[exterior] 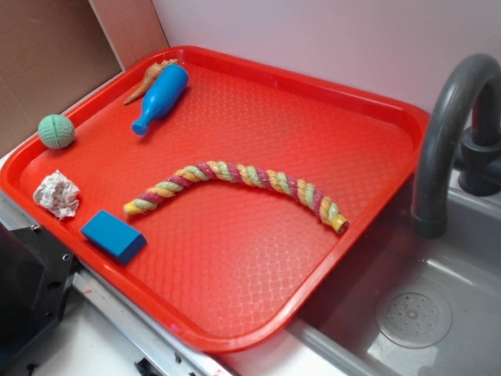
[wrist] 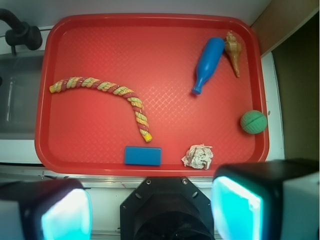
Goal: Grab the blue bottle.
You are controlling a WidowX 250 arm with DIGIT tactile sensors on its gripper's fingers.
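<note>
The blue bottle (exterior: 160, 97) (wrist: 208, 64) lies on its side on the red tray (exterior: 368, 125) (wrist: 150, 30), at the far left corner in the exterior view, its mouth pointing toward the tray's near edge. An orange-tan spiral shell (exterior: 151, 78) (wrist: 233, 51) lies right beside its fat end. My gripper (wrist: 151, 209) shows only in the wrist view, high above the tray's near edge and far from the bottle. It is open, the cyan pads (wrist: 235, 207) wide apart with nothing between them.
On the tray also lie a multicoloured rope (exterior: 235, 184) (wrist: 107, 92), a flat blue block (exterior: 113, 235) (wrist: 143, 155), a crumpled paper ball (exterior: 56, 193) (wrist: 198, 156) and a green ball (exterior: 56, 131) (wrist: 253, 121). A grey sink (exterior: 423, 305) with a dark faucet (exterior: 450, 117) borders the tray.
</note>
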